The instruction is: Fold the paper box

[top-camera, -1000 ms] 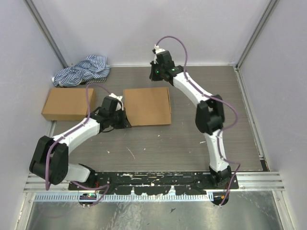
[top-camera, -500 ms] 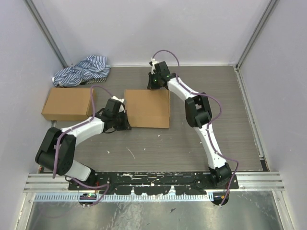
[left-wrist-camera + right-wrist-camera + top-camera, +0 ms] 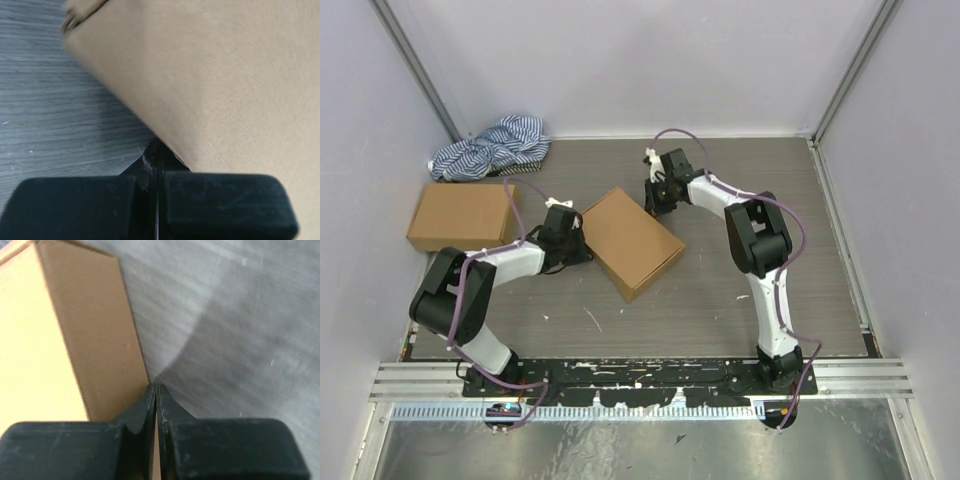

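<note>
Pressing together with no gap, the fingers of the left gripper [image 3: 156, 157] hold nothing, and their tips touch the lower-left side of the paper box [image 3: 632, 242] partway along it. The right gripper [image 3: 155, 390] is likewise fully closed and empty, its tip against the box's far-right side wall. The box lies closed and diagonal in the middle of the table [image 3: 740, 290], its inside hidden. A second cardboard box [image 3: 463, 215], also closed, sits well to the left, near a striped cloth [image 3: 490, 147].

Paper box [image 3: 632, 243] on table [image 3: 700, 310] centre; second box [image 3: 462, 216] well to its left, cloth [image 3: 492, 146] behind that
</note>
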Controlling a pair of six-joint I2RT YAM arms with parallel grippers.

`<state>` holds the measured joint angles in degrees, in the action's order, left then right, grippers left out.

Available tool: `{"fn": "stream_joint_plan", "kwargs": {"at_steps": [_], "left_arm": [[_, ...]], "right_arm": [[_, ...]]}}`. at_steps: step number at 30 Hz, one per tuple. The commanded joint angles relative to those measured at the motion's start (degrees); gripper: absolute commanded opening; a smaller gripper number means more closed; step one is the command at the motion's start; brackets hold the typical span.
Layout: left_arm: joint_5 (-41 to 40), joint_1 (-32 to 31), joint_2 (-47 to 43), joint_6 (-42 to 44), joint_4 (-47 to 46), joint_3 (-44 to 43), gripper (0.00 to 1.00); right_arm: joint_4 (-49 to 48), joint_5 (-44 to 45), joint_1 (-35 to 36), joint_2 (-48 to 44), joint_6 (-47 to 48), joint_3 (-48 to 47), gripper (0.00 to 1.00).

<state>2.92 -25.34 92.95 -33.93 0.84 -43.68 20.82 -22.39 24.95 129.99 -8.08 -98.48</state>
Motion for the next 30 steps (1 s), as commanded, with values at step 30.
{"fn": "stream_joint_plan", "kwargs": {"at_steps": [30], "left_arm": [[3.6,-11.6,-35.4,-11.9,27.8,13.8,0.2]], "right_arm": [[-2.9,19.7,0.7,-29.1,-16.2,37.7,0.07]]}}
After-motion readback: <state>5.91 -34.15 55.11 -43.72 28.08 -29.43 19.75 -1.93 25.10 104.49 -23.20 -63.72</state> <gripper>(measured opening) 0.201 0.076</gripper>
